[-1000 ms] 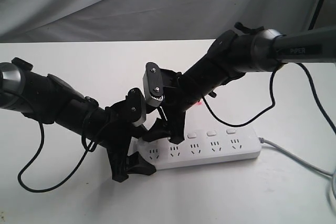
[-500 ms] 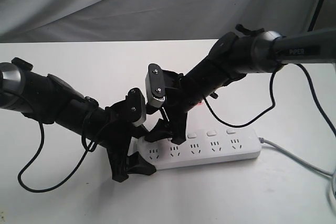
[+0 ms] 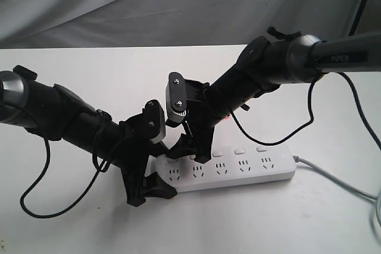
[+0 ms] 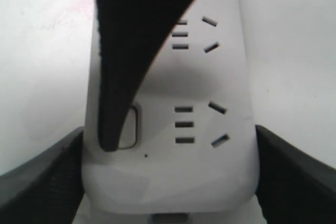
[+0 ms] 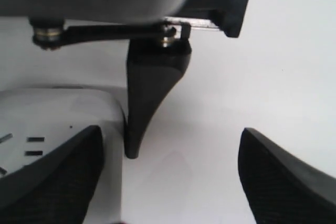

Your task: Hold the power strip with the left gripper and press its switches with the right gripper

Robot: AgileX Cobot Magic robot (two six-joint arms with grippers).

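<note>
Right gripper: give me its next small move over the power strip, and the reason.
Probably ease the right gripper straight down so its finger presses the end switch. That fingertip overlaps the switch in the left wrist view, though contact is unclear, and the left gripper holds the end of the power strip from both sides, steadying it.

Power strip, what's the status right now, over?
Left gripper clamped on power strip's end. Right gripper open, one fingertip on the end switch. Nothing blocking.
</note>
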